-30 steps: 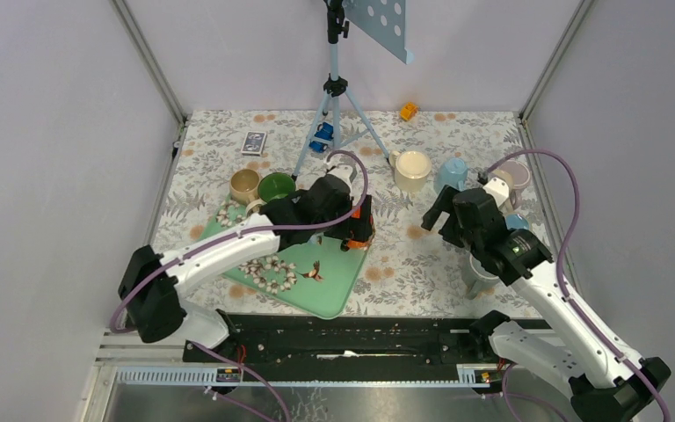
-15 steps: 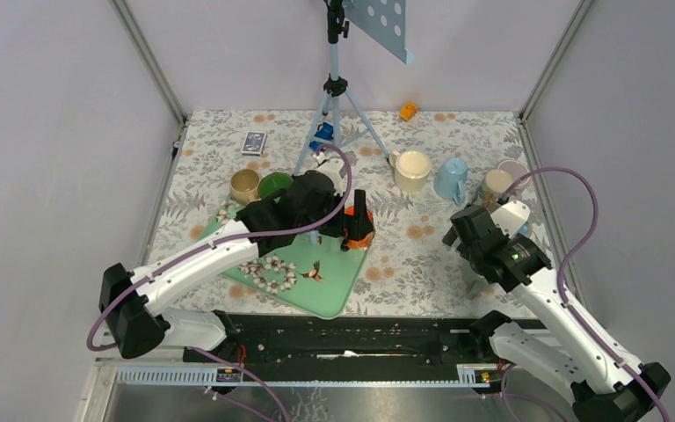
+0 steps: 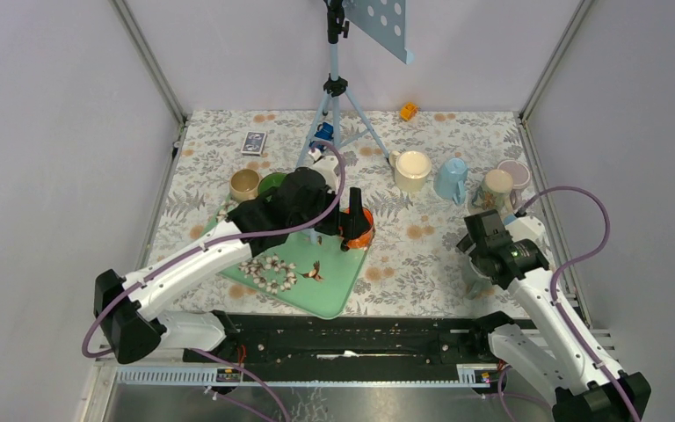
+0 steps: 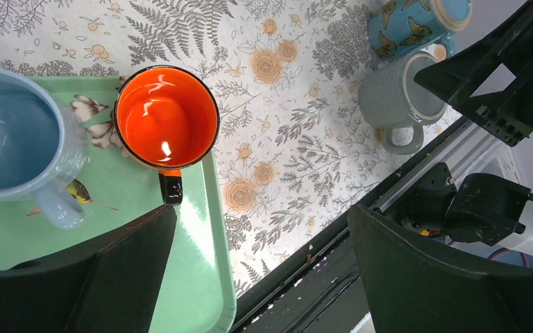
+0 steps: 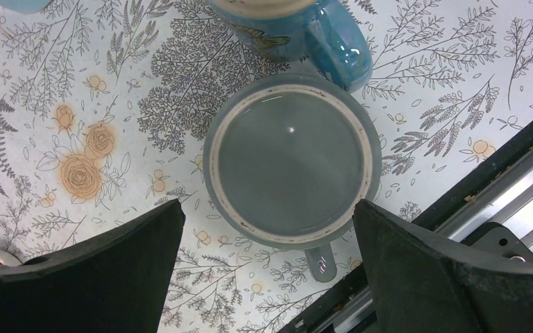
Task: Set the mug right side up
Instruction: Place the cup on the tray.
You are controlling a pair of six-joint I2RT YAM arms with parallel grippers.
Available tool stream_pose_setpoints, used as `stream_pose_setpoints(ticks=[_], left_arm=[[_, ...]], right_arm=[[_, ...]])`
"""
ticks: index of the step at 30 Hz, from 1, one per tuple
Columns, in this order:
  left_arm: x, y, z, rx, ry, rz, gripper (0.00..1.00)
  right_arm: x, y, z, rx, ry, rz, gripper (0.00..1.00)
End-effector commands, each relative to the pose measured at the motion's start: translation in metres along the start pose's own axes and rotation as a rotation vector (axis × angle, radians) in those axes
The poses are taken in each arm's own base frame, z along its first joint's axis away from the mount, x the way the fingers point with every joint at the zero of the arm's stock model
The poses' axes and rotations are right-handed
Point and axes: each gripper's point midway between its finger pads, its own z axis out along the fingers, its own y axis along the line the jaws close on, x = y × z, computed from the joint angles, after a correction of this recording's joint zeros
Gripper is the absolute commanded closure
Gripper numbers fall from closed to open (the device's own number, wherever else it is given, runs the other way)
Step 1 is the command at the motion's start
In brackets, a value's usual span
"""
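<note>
A grey mug (image 5: 291,163) stands upside down on the floral tablecloth near the front right edge, base up, handle toward the rail. It also shows in the left wrist view (image 4: 395,97). In the top view (image 3: 474,279) my right arm mostly hides it. My right gripper (image 5: 267,205) is open and empty, directly above the mug, one finger on each side and clear of it; from above it shows here (image 3: 483,239). My left gripper (image 4: 262,211) is open and empty over the green tray's (image 4: 205,277) right edge, beside an upright orange mug (image 4: 166,114).
A blue butterfly mug (image 5: 284,28) sits just behind the grey mug. A pale blue mug (image 4: 14,139) is on the tray. Cream (image 3: 411,169), light blue (image 3: 451,178), floral (image 3: 497,186), tan (image 3: 245,185) and green (image 3: 272,183) mugs stand farther back. A tripod (image 3: 334,88) stands mid-back. The black rail (image 5: 500,229) is close.
My right gripper has drawn back toward the front right and now sits over the grey mug. My left gripper has risen a little, staying close to the orange mug on the tray.
</note>
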Motion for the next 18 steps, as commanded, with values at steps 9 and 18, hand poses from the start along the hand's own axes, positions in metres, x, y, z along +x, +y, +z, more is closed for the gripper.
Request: stream_pose_setpoints(ticks=[9,18], left_arm=[[-0.011,-0.002,-0.011,0.051,-0.027,0.011,0.01],[-0.009,0.001,-0.01,0.062,-0.013,0.006,0.01]], right_arm=[[-0.004,-0.026,0.009,0.13,-0.063,0.155,0.0],[0.0,-0.022,0.027,0.133,-0.088,0.181,0.0]])
